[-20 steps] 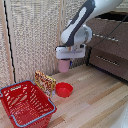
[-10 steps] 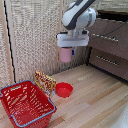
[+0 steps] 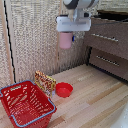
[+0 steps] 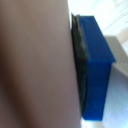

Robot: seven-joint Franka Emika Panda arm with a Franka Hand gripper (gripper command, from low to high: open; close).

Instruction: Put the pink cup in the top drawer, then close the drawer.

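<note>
I see the pincer (image 3: 66, 36) in the upper middle of the exterior frame, pinching the pink cup (image 3: 65, 40), which hangs directly beneath the white block, well above the wooden floor (image 3: 95, 102). In the wrist view the cup (image 4: 32, 65) fills most of the frame, pressed against one blue fingertip (image 4: 97, 70). The chest of drawers (image 3: 107, 47) stands at upper right, just beside the cup. Lower left: red basket (image 3: 25, 102); lower middle: red bowl (image 3: 64, 89).

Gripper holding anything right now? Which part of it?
Yes: the gripper holds the pink cup by its upper rim and wall, lifted high above the floor beside the dresser.
</note>
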